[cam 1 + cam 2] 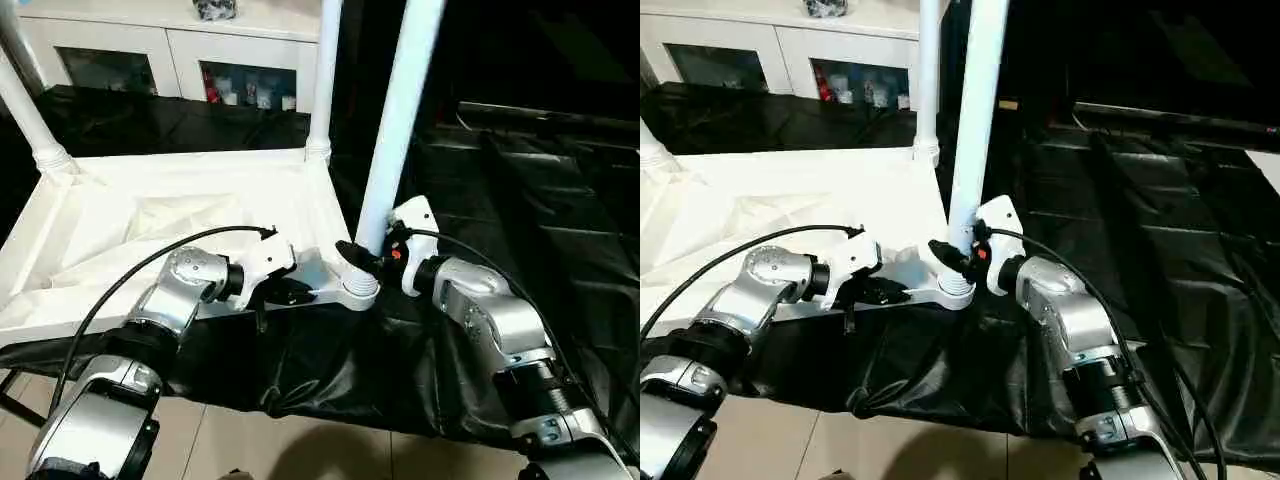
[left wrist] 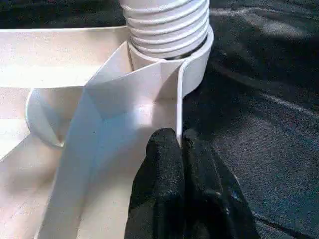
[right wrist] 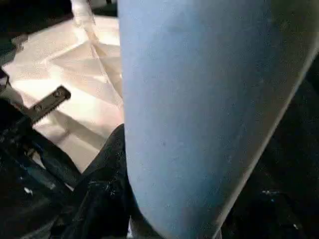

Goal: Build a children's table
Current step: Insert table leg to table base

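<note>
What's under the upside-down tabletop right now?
Under the tabletop lies a black sheet, showing past its near rim and to the right, where it hangs over the support's front edge. What the sheet covers, and whatever lies directly beneath the top, is hidden.

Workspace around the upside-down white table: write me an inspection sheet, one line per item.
Surface: black sheeting covers the work area, creased.
Job's things: table top lies underside up; the near leg stands in the near corner socket; two more legs stand at the far corners.
Clutter: nothing seen.
Grippers: left end effector is shut on the table top's rim beside the socket; right end effector is shut on the near leg just above the socket.
Cables: a black cable loops over the left forearm, another over the right.
Surroundings: white cabinet with glass doors behind; pale floor below.
</note>
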`<state>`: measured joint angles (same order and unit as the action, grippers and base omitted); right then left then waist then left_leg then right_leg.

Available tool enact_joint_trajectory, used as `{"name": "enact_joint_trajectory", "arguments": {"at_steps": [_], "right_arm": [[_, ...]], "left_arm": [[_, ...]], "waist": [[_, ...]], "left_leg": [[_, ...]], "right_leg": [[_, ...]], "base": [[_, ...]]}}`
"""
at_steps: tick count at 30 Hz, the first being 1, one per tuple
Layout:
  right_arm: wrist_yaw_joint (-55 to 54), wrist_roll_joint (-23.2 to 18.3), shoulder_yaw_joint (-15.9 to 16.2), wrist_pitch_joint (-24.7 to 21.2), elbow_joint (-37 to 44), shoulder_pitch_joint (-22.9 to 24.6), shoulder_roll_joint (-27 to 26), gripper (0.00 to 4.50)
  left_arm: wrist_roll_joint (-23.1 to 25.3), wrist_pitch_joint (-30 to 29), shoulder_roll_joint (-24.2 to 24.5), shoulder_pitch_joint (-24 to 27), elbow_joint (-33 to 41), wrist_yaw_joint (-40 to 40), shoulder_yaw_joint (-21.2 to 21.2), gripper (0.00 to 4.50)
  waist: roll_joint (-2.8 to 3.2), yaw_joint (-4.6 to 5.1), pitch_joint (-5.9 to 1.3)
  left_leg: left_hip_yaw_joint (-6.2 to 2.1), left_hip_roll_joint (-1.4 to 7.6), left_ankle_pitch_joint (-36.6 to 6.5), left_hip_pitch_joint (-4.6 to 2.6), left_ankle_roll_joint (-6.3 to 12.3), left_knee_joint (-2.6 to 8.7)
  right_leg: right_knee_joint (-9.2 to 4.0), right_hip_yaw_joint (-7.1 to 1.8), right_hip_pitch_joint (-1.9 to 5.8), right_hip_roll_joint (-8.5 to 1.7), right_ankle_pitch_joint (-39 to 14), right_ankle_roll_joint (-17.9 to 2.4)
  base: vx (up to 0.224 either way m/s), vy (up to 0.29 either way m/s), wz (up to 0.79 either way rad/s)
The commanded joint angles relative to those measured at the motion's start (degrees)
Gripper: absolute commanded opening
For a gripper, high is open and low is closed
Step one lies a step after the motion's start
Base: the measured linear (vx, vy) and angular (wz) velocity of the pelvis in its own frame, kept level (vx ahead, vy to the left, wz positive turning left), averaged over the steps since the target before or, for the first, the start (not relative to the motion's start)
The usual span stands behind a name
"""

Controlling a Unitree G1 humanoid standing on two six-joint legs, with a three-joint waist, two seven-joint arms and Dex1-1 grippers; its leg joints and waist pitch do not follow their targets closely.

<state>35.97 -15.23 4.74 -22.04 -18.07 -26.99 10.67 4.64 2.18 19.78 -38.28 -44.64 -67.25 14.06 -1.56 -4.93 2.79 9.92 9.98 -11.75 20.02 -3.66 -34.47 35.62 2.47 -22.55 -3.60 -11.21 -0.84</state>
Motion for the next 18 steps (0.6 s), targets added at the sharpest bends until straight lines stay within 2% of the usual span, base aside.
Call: {"name": "enact_joint_trajectory", "arguments": {"at_steps": [1,4,6,8,10,13,14,16,18], "right_arm": [[-1.0,-1.3,-3.1,0.3,-1.5,2.6,-0.1,1.89],[-0.9,-2.9,-4.5,0.5,-0.7,4.3,-0.6,1.89],[-0.1,-3.5,-4.5,1.9,1.3,8.0,-0.7,1.89],[0.1,-3.4,-4.5,3.0,1.7,9.6,-0.9,1.89],[-0.1,-3.4,-4.6,4.0,2.2,10.8,-1.2,1.89],[-1.2,-2.5,-4.3,5.2,3.3,12.0,-1.3,1.89],[-1.7,-2.0,-4.1,5.3,3.6,12.0,-1.2,1.89],[-2.9,-0.1,-2.8,4.6,4.4,11.3,-0.3,1.89],[-2.3,2.5,0.0,4.0,4.9,9.9,1.6,1.89]], "left_arm": [[-0.7,-0.5,-0.2,0.8,0.0,0.2,0.1,0.0],[-0.8,-0.6,-0.3,0.5,-0.2,0.8,-0.3,0.0],[-0.6,-0.4,-0.5,0.0,-0.8,1.8,-0.6,0.0],[-0.4,-0.1,-0.6,-0.3,-1.2,2.4,-0.6,0.0],[-0.3,0.1,-0.6,-0.5,-1.6,2.9,-0.7,0.0],[-0.3,0.1,-0.7,-0.8,-2.0,3.1,-0.8,0.0],[-0.3,0.1,-0.7,-0.9,-2.1,3.1,-0.8,0.0],[0.0,0.3,-0.5,-1.2,-2.3,2.9,-0.6,0.0],[0.4,0.6,-0.4,-1.4,-2.6,2.8,-0.3,0.0]], "waist": [[0.32,-0.16,-3.25],[0.32,-0.31,-3.33],[0.31,-0.4,-3.32],[0.28,-0.55,-3.4],[0.52,-0.61,-3.37],[0.45,-0.74,-3.33],[0.91,-0.75,-3.28],[0.76,-0.72,-3.25],[0.84,-0.68,-3.23]], "left_leg": [[-1.0,3.17,-9.6,-0.21,-0.07,4.7],[-0.99,3.21,-9.3,-0.24,0.18,4.68],[-0.97,3.19,-9.2,-0.22,0.39,4.68],[-1.0,3.28,-8.8,-0.23,0.67,4.75],[-0.96,3.2,-8.8,-0.22,0.85,4.77],[-1.0,3.22,-9.0,-0.22,0.93,4.89],[-1.01,3.26,-9.7,-0.34,0.62,4.96],[-1.05,3.21,-9.9,-0.26,0.34,5.03],[-1.07,3.14,-10.3,-0.3,-0.05,5.07]], "right_leg": [[-4.04,-2.86,2.68,-5.18,-7.4,-13.1],[-4.01,-2.86,2.74,-5.26,-6.8,-13.3],[-4.01,-2.84,2.7,-5.18,-6.5,-13.3],[-4.03,-2.81,2.82,-5.35,-6.0,-13.1],[-4.13,-2.77,2.77,-5.28,-5.8,-13.3],[-4.23,-2.74,2.76,-5.26,-6.8,-13.0],[-4.42,-2.73,2.6,-5.17,-7.4,-12.9],[-4.36,-2.74,2.68,-5.09,-7.6,-12.7],[-4.46,-2.71,2.71,-5.04,-8.5,-12.2]], "base": [[0.0,0.0,0.0],[0.0,0.0,0.0],[0.0,0.0,0.0],[0.0,0.0,0.0],[0.0,0.0,0.0],[0.0,0.0,0.0],[0.0,0.0,0.0],[0.0,0.0,0.0],[0.0,0.0,0.0]]}}
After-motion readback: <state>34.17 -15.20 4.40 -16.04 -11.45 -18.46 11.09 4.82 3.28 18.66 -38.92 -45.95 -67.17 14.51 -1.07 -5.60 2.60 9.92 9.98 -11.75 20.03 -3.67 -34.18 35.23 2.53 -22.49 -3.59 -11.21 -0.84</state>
